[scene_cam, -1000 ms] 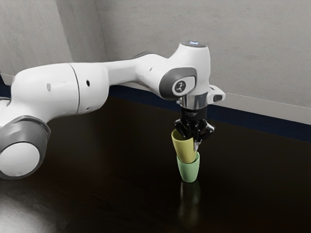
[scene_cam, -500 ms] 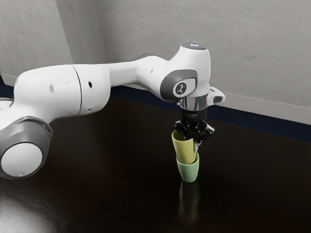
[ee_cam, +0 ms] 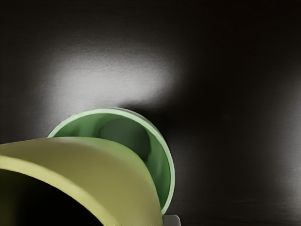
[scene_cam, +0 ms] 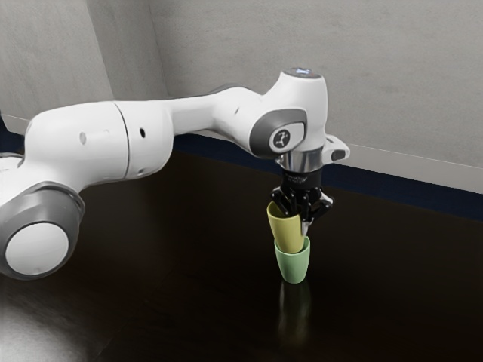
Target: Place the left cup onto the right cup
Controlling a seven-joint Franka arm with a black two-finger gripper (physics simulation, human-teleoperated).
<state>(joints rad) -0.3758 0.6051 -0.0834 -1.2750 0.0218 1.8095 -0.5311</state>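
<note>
Here, the black two-finger pincer (scene_cam: 304,217) is clenched on the rim of the smooth, tapered yellow-green cup (scene_cam: 285,230). That cup leans tilted, its narrow base sunk into the round mouth of the matte, tapered light green cup (scene_cam: 293,265). The lower cup stands upright on the glossy dark tabletop (scene_cam: 189,286), which faintly mirrors it.

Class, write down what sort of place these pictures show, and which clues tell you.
Probably a bare simulated robot test room: a dark glossy table, grey walls with a blue baseboard, and a white robot arm whose pincer grips a yellow cup tilted into a green cup.
</note>
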